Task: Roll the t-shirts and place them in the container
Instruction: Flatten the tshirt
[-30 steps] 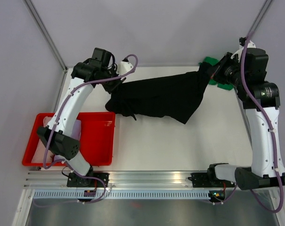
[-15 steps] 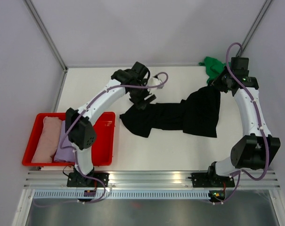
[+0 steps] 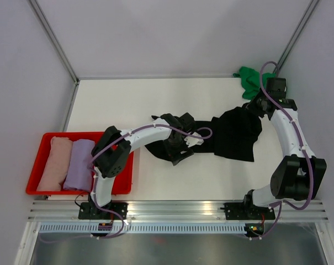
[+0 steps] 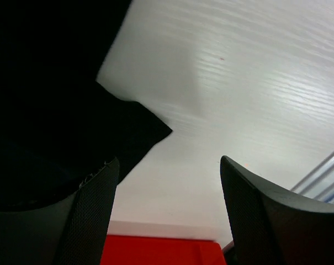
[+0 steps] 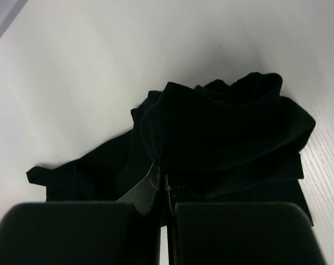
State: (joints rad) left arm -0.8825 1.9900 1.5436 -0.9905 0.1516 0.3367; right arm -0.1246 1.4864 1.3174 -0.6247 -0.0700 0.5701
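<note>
The black t-shirt (image 3: 233,135) lies crumpled across the middle of the table. My right gripper (image 3: 256,105) is at its far right edge. In the right wrist view the right gripper (image 5: 165,193) is shut, with a fold of the black t-shirt (image 5: 222,127) pinched at its tips. My left gripper (image 3: 176,150) hovers over the shirt's left end. The left wrist view shows that gripper (image 4: 169,215) open with nothing between its fingers, and the black cloth (image 4: 45,110) to the upper left. A bright green t-shirt (image 3: 249,80) is bunched at the far right corner.
A red tray (image 3: 125,165) at the near left holds a rolled pink t-shirt (image 3: 52,163) and a rolled lilac t-shirt (image 3: 78,164). Its red edge (image 4: 155,251) shows just below my left fingers. A metal rail (image 3: 178,210) runs along the near edge.
My left gripper opened, let go of the black t-shirt's left end and swung nearer and rightwards. The stretched shirt dropped onto the table. The right arm lowered, still holding its end.
</note>
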